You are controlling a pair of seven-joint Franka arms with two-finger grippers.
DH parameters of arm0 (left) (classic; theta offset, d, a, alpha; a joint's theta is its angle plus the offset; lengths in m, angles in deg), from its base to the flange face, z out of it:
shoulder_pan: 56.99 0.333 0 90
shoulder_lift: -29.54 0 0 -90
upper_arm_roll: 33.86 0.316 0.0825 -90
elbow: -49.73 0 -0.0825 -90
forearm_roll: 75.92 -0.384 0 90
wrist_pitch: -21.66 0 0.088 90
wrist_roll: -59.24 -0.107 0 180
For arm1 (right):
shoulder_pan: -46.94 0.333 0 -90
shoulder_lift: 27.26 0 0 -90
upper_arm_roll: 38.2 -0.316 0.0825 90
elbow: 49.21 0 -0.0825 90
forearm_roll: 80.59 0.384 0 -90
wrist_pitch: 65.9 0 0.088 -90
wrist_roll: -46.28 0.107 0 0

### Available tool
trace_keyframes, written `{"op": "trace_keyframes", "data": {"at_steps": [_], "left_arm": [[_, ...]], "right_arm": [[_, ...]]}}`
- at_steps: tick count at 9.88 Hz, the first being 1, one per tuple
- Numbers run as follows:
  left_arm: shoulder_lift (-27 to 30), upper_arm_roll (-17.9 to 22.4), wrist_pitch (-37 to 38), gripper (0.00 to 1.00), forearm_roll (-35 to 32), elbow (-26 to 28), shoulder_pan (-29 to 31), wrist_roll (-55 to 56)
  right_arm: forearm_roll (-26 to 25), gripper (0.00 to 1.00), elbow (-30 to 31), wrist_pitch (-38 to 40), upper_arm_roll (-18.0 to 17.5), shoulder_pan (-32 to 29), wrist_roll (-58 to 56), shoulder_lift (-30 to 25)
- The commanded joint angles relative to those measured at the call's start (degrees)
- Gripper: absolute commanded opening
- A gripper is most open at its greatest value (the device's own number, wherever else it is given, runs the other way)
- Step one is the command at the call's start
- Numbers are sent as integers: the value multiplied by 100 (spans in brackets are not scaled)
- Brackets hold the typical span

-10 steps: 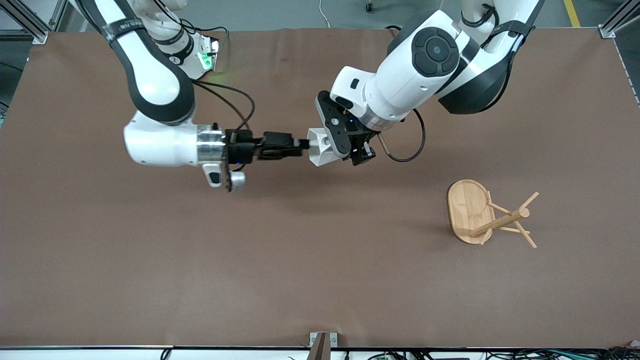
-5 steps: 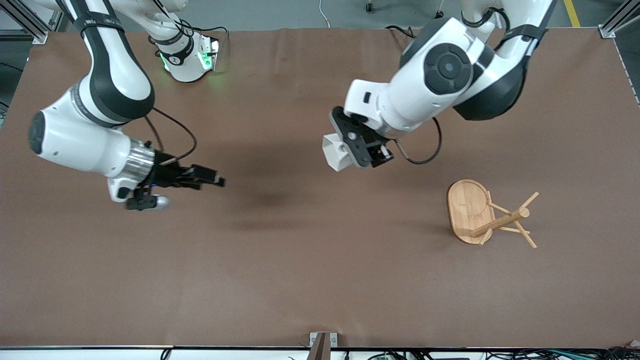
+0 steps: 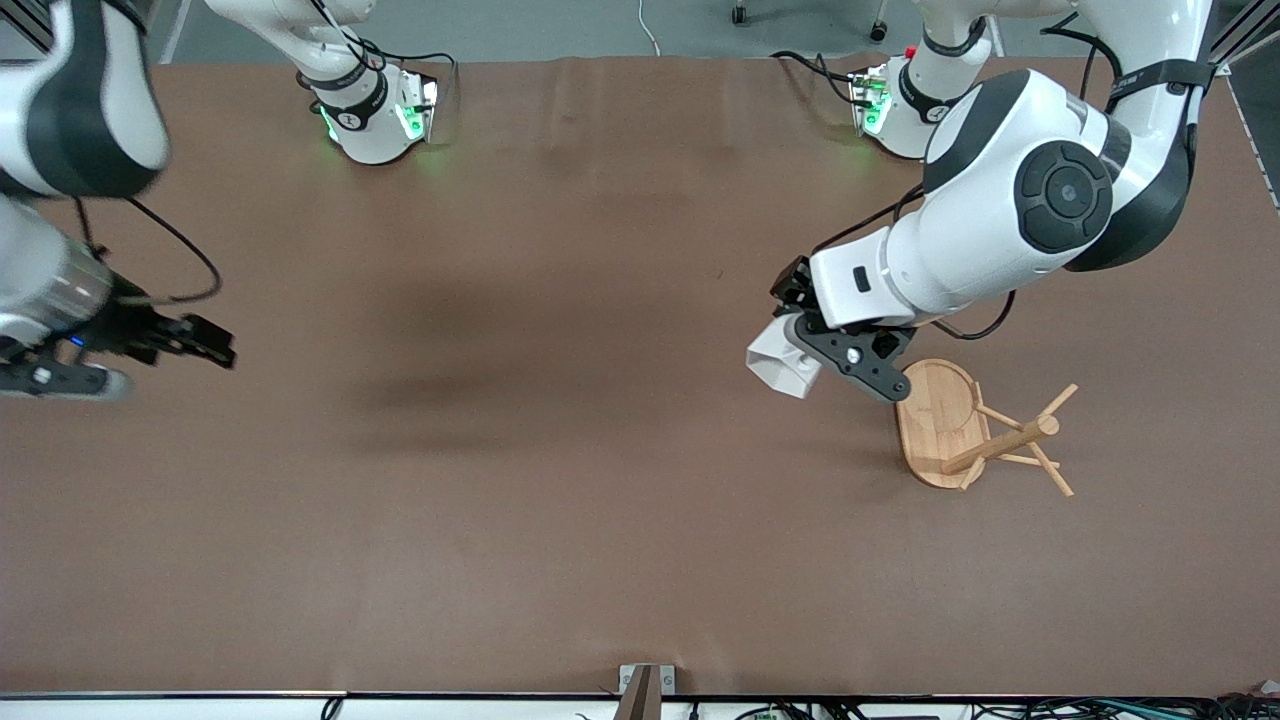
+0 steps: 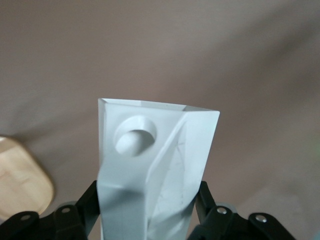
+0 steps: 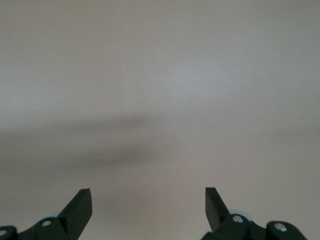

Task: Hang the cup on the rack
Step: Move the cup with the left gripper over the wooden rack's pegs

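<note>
Your left gripper (image 3: 815,362) clamps the small white faceted cup (image 3: 783,364); line its handle hole (image 4: 135,136) up with a peg of the light wooden mug rack (image 3: 975,430). The right gripper (image 3: 205,343) moves away spread and empty.

You see a broad brown matte table covering (image 3: 560,520), grey floor (image 3: 560,25) above it, perhaps aluminium framing (image 3: 1235,45) at one corner.

Desk (image 3: 560,480) bare across middle and toward right arm's end; wide passage there. Only standing obstacle: rack (image 3: 975,430), toward left arm's end, pegs angled outward. Left end effector (image 3: 815,350) clamped on cup (image 3: 785,362), over desk just beside rack base, crowding that approach. Right end effector (image 3: 215,350) spread apart, over desk edge, well apart from rack.
</note>
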State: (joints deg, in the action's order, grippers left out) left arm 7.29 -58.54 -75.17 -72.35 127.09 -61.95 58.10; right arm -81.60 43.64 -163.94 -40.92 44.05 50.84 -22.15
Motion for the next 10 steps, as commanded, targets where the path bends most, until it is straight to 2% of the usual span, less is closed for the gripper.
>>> {"op": "trace_keyframes", "data": {"at_steps": [1, 3, 4, 5, 6, 9, 10], "left_arm": [[-34, -2, 7, 0, -506, 323, 83, 88], [-34, 33, -64, 0, -839, 534, 127, 78], [-34, 42, -281, 0, -823, 796, 353, 78], [123, 7, -771, 0, -771, 1356, 643, -70], [350, 24, -1193, 0, -683, 1831, 680, -323], [475, 85, -1330, 0, -594, 2108, 821, -361], [510, 225, -1312, 0, -594, 2143, 839, -352]], "right_arm": [[-145, 100, -364, 644, 184, 139, 290, -428], [-119, 100, -416, 994, 368, 139, 246, -669], [-127, 100, -478, 1223, 396, 139, 229, -687], [-75, 100, -861, 1312, 405, 104, 237, -652], [-31, 100, -1126, 1496, 396, 25, 229, -591], [-31, 100, -1164, 1524, 387, 33, 80, -564], [-40, 100, -1155, 1524, 387, 16, -95, -564]]}}
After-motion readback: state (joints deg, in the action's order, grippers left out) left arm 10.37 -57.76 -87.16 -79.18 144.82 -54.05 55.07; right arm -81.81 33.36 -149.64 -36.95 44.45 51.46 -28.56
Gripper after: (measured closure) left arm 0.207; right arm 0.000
